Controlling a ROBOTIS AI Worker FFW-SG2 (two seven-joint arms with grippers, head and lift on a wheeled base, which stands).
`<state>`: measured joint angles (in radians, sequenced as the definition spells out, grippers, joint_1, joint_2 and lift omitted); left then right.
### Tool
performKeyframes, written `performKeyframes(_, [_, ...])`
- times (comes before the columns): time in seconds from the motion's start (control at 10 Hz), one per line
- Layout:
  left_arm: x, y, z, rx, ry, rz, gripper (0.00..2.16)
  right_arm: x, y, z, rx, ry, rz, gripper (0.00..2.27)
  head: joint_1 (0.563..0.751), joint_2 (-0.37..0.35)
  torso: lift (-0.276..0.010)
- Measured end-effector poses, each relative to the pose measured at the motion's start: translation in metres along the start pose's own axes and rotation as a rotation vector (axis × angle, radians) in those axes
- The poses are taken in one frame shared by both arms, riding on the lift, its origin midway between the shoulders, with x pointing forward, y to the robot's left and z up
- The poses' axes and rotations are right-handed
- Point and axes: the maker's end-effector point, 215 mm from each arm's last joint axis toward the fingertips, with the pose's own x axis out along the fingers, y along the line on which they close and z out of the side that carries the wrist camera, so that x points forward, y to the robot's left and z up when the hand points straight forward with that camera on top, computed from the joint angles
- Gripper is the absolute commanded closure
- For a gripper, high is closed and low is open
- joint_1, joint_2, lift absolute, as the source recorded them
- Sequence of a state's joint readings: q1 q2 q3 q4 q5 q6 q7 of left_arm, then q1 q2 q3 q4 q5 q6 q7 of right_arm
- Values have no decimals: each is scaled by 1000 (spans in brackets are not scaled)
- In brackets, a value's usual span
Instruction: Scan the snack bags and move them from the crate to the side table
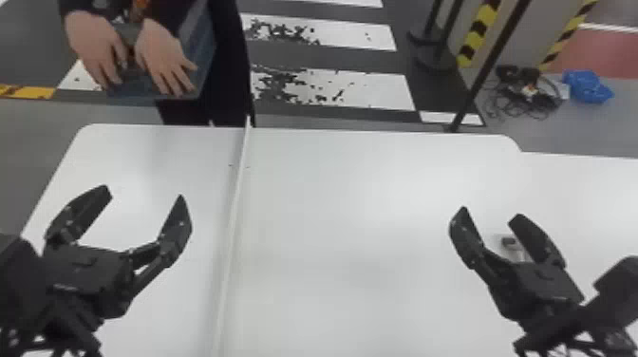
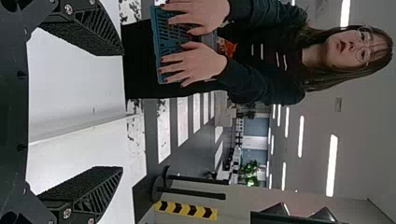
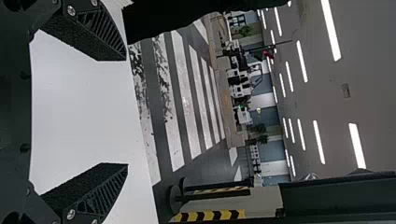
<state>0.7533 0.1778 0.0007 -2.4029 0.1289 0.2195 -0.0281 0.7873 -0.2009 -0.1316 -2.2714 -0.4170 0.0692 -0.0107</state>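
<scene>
Crate (image 1: 205, 54) beyond the left part of the counter (image 1: 351, 213), under a person's hands (image 1: 164, 59).
A strip (image 1: 234, 199) runs front to back; the left gripper (image 1: 143, 193) is left of it, the right gripper (image 1: 490, 212) well to its right. Behind, to the right, a post (image 1: 491, 61) stands left of cables (image 1: 531, 97) on the floor (image 1: 546, 130).

Left claw (image 1: 144, 191), right claw (image 1: 490, 211): both wide open, well apart, pointing forward and slightly inward.
</scene>
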Motion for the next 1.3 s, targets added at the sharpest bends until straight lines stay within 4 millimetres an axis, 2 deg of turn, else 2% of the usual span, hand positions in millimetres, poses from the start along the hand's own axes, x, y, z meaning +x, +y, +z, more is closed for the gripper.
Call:
performKeyframes(0.6, [3, -8, 1, -8, -10, -31, 124, 3, 6, 6, 0, -19, 10, 117, 695, -120, -87])
performKeyframes(1.3, [4, -13, 1, -11, -12, -44, 124, -4, 8, 24, 8, -82, 11, 120, 695, -131, -87])
